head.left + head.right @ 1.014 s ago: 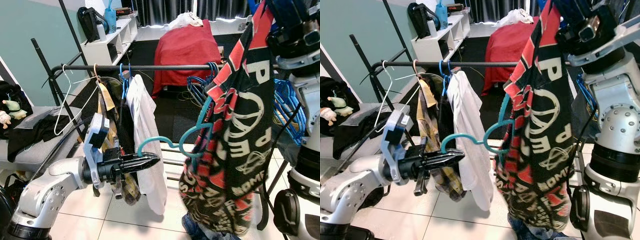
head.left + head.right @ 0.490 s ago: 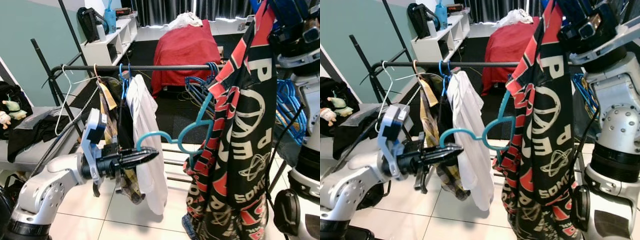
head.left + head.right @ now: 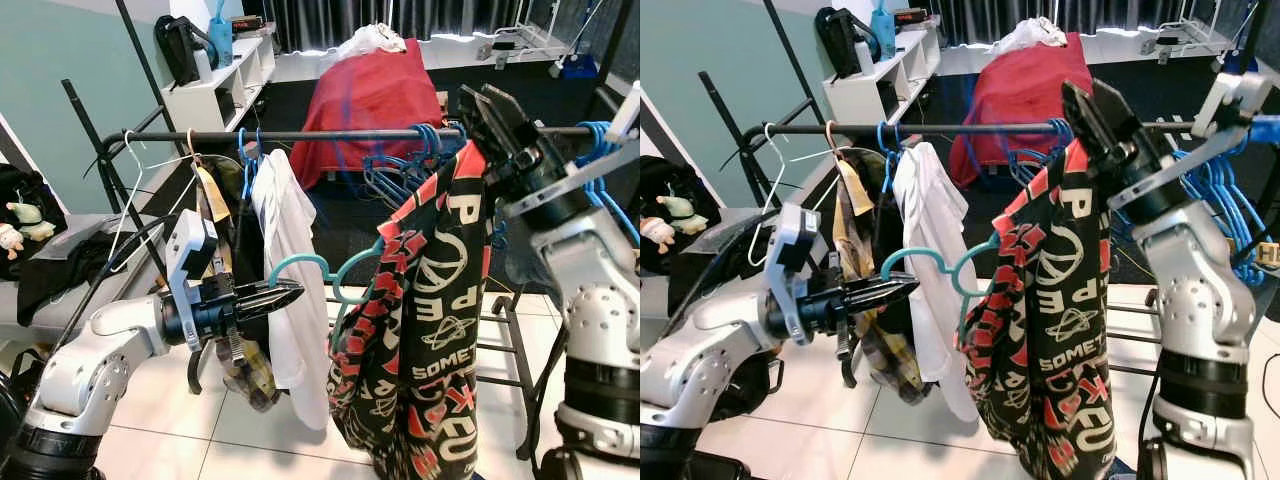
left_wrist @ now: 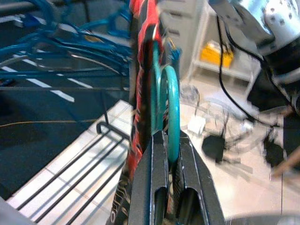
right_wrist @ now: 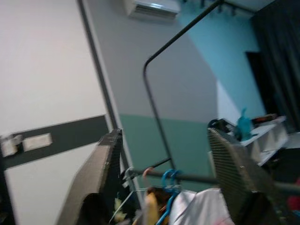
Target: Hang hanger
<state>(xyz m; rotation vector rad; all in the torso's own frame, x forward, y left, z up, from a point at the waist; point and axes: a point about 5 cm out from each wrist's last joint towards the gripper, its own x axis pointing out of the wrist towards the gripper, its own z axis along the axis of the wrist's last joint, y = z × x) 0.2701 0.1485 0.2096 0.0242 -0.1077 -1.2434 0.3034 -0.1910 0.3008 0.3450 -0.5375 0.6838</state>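
Teal hanger point(image 3: 322, 272) carrying black-red printed garment point(image 3: 425, 330), below rail point(image 3: 330, 134).

Head views evenly bright, daylight glaring at top of frame behind dark curtains point(image 3: 330, 20). Right wrist view softly blurring, fingers point(image 5: 101, 183) out of focus. Left wrist view smearing toward right edge.

Teal hanger's point(image 3: 330, 275) shoulders hidden inside the black-and-red garment point(image 3: 430, 330).

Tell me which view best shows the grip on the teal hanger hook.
The left wrist view: the left end effector is shut on the teal hanger hook in close-up. Both eye views show that grip from the side, smaller. The right wrist view faces the rack instead.
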